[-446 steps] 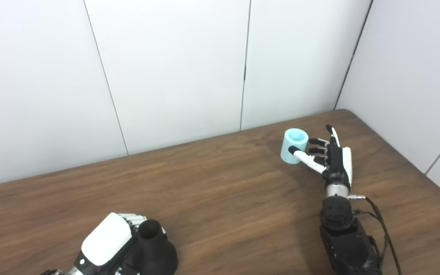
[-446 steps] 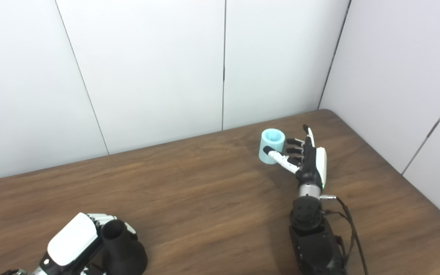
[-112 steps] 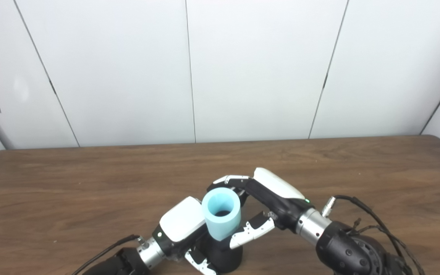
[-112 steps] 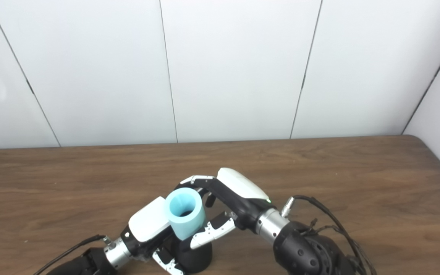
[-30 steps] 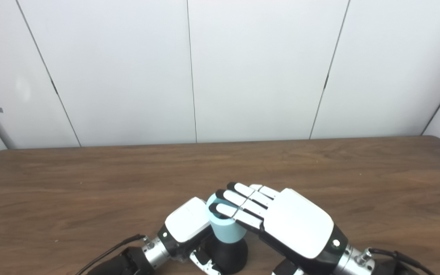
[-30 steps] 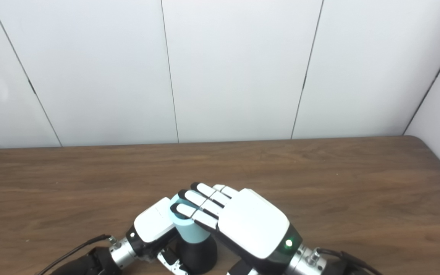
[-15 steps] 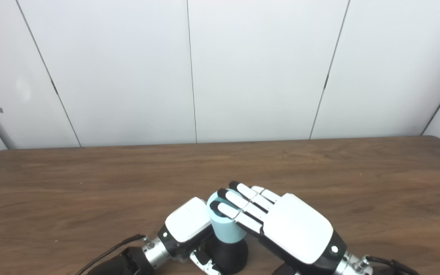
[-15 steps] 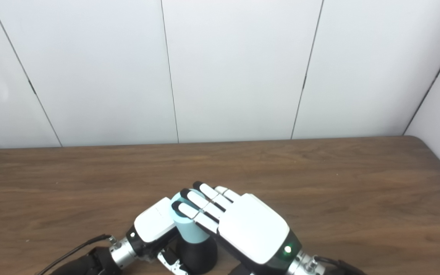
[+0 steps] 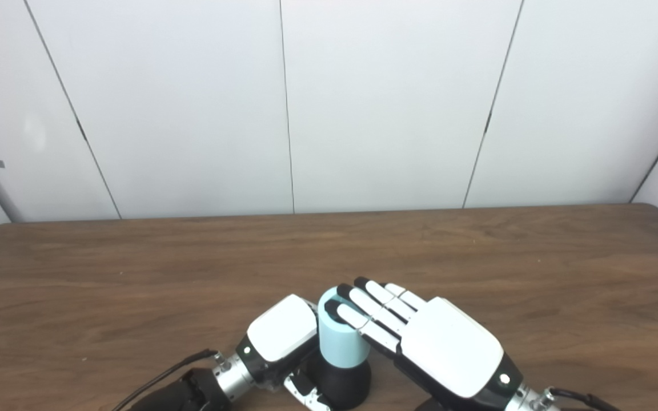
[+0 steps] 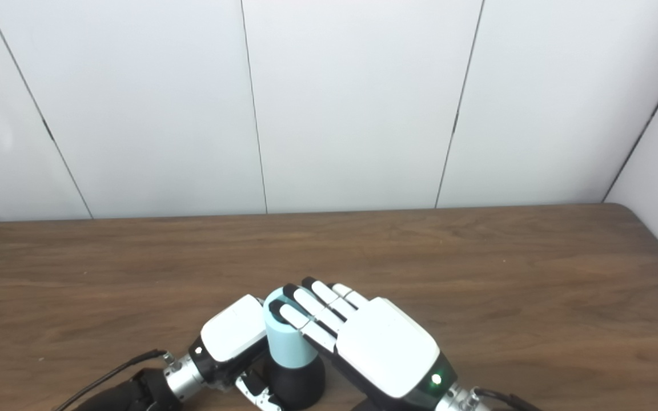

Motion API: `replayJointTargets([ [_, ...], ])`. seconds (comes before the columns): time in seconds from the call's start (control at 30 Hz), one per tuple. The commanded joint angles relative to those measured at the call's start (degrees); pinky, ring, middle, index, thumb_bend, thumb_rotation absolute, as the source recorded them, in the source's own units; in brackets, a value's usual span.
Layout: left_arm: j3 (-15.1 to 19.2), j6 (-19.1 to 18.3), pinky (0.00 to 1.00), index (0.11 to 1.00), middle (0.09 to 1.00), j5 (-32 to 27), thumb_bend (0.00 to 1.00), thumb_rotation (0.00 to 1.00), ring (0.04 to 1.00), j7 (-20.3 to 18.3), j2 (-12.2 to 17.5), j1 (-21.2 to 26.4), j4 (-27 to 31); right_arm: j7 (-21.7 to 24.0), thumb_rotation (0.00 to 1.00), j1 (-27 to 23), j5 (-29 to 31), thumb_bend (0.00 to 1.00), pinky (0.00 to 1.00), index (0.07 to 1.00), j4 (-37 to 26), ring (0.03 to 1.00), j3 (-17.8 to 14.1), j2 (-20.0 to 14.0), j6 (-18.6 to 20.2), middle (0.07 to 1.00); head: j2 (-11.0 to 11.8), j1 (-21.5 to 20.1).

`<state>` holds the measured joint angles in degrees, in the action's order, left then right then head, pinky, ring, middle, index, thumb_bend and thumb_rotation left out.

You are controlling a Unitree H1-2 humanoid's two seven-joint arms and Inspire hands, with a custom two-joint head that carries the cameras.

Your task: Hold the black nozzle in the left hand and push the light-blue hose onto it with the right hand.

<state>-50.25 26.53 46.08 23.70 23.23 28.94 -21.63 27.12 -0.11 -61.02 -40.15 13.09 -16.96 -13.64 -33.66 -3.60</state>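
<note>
A brown wood-grain tabletop is stretching from left to right, its far edge meeting white wall panels that are standing split by thin dark vertical seams.

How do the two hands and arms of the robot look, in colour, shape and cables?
Both hands have a glossy white back plate on a black frame. The right hand has white fingers with black tips and a small green light near its silver wrist. The left hand has a silver wrist, a black forearm and a thin black cable.
</note>
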Motion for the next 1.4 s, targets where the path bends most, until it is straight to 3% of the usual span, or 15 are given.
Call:
replayJointTargets([
  [0.0,-4.2,0.4,0.32,0.491,0.476,0.2,0.52,0.00,0.402,-1.6,-2.2,-7.2,-3.4,2.6,0.89,1.5,-0.1,0.88,0.90,0.940,0.2,0.970,-0.2,-1.0,0.5,0.985,-0.1,0.0],
  [0.5,-3.8,0.4,0.32,0.492,0.478,0.8,0.52,0.00,0.411,-1.8,-2.6,-7.3,-3.8,2.0,0.83,1.7,1.6,0.89,0.91,0.916,0.5,0.961,0.3,-1.5,-0.7,0.964,0.0,0.1],
  [0.57,-3.6,0.4,0.29,0.506,0.457,0.8,0.52,0.00,0.369,-2.3,-2.6,-7.3,-3.7,1.7,0.84,2.1,1.5,0.88,0.89,0.907,0.9,0.946,0.6,-1.5,-1.0,0.953,0.0,0.1],
  [0.87,-4.1,0.4,0.31,0.506,0.462,0.6,0.52,0.00,0.400,-1.7,-2.5,-7.1,-3.9,2.7,0.87,3.7,-2.4,0.88,0.87,0.885,1.7,0.933,3.1,-1.7,-1.8,0.944,0.0,0.1],
  [0.93,-4.2,0.4,0.27,0.518,0.437,0.3,0.52,0.00,0.351,-1.8,-2.5,-7.0,-4.0,2.2,0.88,4.1,-3.6,0.88,0.88,0.882,2.1,0.927,3.7,-1.8,-2.1,0.938,0.0,0.1],
  [1.07,-3.8,0.4,0.28,0.513,0.447,0.1,0.52,0.00,0.364,-2.9,-2.4,-7.1,-3.6,1.2,0.87,4.8,-4.8,0.88,0.86,0.886,3.1,0.923,4.7,-2.1,-2.0,0.935,0.0,0.1],
  [1.37,-4.2,0.4,0.29,0.512,0.446,0.3,0.52,0.00,0.369,-1.9,-2.4,-7.0,-3.7,1.9,0.88,5.3,-5.3,0.87,0.90,0.908,3.6,0.951,5.5,-2.2,-1.0,0.959,-0.2,0.2],
])
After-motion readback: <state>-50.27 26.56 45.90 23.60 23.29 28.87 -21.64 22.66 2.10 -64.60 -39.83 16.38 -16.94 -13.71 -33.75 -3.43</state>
